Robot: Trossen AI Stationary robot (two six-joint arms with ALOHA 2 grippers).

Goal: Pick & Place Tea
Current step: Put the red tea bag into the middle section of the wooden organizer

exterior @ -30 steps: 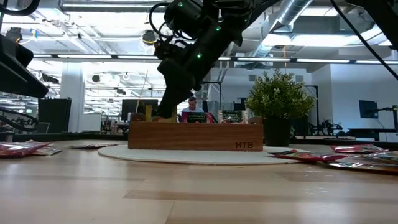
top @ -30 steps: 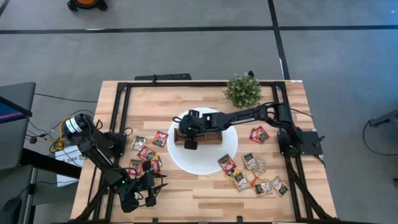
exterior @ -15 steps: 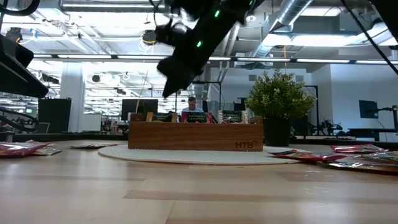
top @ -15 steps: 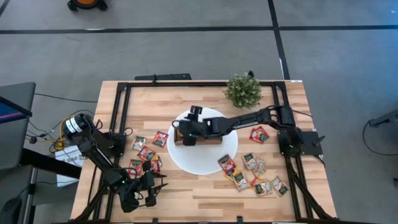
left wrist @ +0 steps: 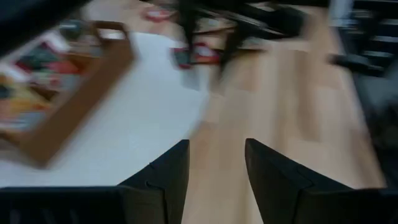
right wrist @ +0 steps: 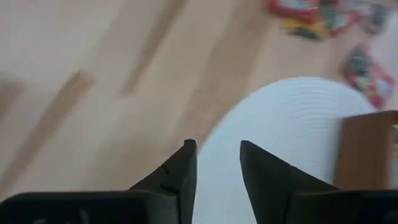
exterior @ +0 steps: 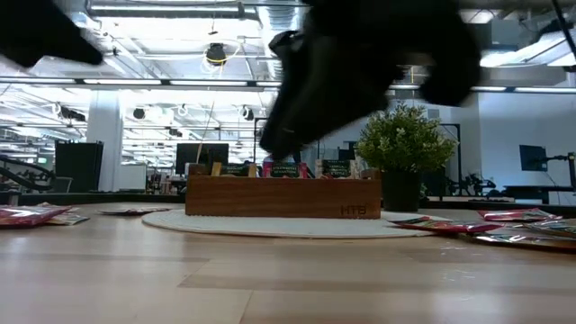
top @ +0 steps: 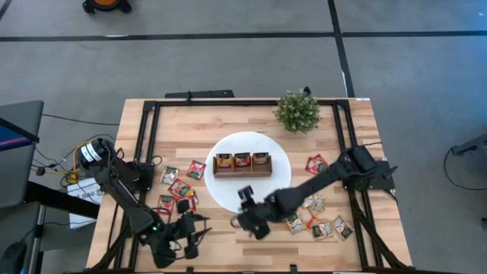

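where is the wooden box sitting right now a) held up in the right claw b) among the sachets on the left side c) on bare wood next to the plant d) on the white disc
d: in the high view the wooden box rests on the white disc, apart from the plant, while the right claw is at the disc's near edge with nothing between its fingers.
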